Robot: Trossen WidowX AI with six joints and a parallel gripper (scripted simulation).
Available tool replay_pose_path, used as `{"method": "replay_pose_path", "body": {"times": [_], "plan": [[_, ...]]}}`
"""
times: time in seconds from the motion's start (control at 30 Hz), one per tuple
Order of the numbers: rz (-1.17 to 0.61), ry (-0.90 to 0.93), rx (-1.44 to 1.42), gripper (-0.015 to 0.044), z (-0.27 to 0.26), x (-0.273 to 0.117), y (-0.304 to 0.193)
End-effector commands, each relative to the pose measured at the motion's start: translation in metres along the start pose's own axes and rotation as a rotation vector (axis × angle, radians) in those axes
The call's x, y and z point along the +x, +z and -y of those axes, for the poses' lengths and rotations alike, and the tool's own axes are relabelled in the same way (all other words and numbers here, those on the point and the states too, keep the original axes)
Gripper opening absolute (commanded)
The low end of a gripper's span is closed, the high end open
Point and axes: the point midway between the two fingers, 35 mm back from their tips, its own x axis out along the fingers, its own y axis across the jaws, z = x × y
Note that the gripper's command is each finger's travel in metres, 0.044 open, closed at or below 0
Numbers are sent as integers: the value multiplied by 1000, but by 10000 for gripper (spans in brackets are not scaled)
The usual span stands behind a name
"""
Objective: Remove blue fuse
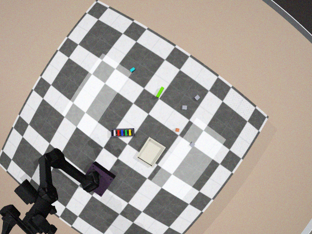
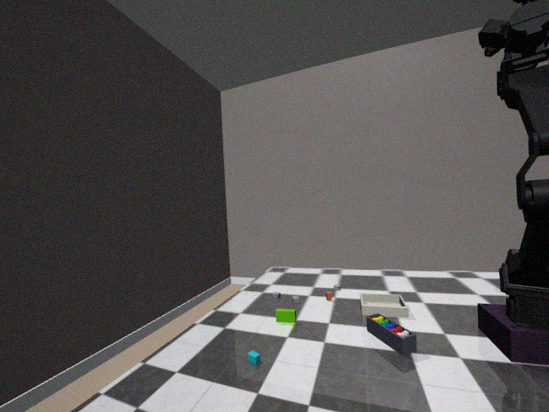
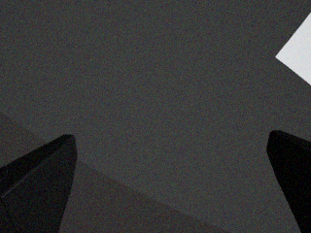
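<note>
blue fuse (image 1: pixel 122 132) — upright, seated in fuse block (image 1: pixel 122 136) | tray (image 1: pixel 151 151) — just beside

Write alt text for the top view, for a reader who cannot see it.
Seen from above, a dark fuse block holding white, red, blue, green and yellow fuses sits on a checkered floor, with a cream tray just beside it. The black robot arm is folded over its purple base at lower left, apart from both. Small coloured blocks lie scattered beyond.

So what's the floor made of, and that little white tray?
The floor looks like polished tile, maybe stone: it is glossy, and the green block shows a faint reflection below it. The tray looks like matte cream plastic, plain and without shine, though that is a guess.
</note>
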Motion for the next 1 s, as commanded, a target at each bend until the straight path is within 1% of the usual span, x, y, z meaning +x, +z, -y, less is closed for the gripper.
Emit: {"method": "replay_pose_path", "body": {"times": [0.0, 0.07, 0.2, 0.37, 0.4, 0.5, 0.63, 0.73, 0.97], "plan": [[3, 8, 13, 374, -3, 0, 0], [22, 71, 113, 321, -25, 3, 5], [61, 268, 411, 216, -90, 2, 26], [76, 515, 740, 85, -158, -14, 63], [77, 569, 804, 74, -170, -20, 72], [68, 737, 989, 74, -205, -41, 102], [30, 974, 1214, 74, -241, -80, 146], [20, 1084, 1235, 74, -255, -105, 169], [-73, 1317, 1411, 74, -274, -152, 207]]}}
